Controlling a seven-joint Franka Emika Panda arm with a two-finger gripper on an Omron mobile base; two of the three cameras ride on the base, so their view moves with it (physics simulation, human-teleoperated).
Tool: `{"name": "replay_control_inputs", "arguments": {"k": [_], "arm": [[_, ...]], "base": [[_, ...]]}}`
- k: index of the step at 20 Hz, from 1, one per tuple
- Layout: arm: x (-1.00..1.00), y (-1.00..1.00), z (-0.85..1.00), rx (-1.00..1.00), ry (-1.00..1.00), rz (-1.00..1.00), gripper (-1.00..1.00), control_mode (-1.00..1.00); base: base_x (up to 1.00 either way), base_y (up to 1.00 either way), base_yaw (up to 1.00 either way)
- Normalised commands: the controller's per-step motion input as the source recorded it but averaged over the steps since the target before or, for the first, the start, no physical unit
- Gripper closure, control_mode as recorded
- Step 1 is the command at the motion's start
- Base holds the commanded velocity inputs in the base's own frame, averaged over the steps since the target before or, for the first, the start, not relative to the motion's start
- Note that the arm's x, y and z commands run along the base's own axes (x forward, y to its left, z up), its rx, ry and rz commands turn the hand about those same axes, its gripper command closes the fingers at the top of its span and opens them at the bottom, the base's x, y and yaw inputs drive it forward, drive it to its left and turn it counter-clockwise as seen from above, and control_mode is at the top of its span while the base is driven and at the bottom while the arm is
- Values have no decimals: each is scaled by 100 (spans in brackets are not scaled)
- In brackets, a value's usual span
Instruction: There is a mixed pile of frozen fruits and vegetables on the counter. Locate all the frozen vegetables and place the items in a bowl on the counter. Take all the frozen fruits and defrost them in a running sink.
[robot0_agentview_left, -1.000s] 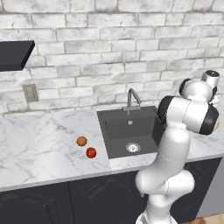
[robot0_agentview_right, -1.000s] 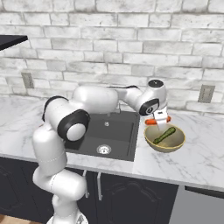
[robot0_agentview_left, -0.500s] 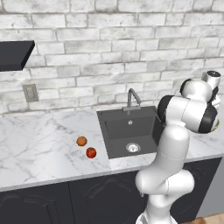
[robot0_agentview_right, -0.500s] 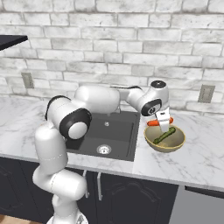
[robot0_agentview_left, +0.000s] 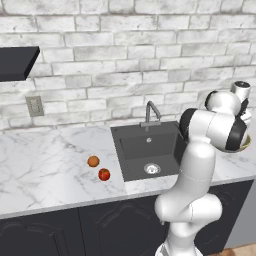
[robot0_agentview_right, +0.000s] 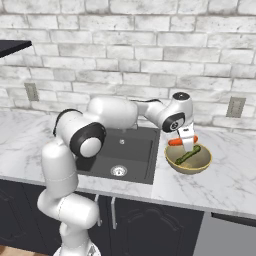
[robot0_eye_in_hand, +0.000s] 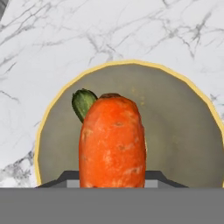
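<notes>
On the veined white marble bench (robot0_agentview_left: 45, 165), a dull orange ball (robot0_agentview_left: 93, 161) and a shiny red ball (robot0_agentview_left: 104, 174) lay just left of the matte black sink (robot0_agentview_right: 125, 155). Right of it, the end effector (robot0_agentview_right: 187, 145) gripped a tapered orange carrot (robot0_eye_in_hand: 112, 140) above the tan shallow bowl (robot0_agentview_right: 176, 162) holding a slim dark green stick (robot0_agentview_right: 188, 155).

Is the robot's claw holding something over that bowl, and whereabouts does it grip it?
Yes: the gripper holds a carrot above the bowl. The grip sits near one end.

We find no readable text, label, brand, number or sign anywhere: brick wall, marble desk, sink, bowl and produce are all unmarked.
</notes>
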Motion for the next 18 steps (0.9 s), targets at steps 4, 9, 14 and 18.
{"name": "replay_control_inputs", "arguments": {"k": [4, 9, 14, 18], "arm": [[0, -6, -10, 0, 0, 0, 100, -100], [0, -5, -16, 0, 0, 0, 100, -100], [0, -4, -15, 0, 0, -1, 100, -100], [0, -3, -14, 1, 0, -1, 100, -100]], "base": [[0, 0, 0], [0, 0, 0], [0, 0, 0], [0, 0, 0]]}}
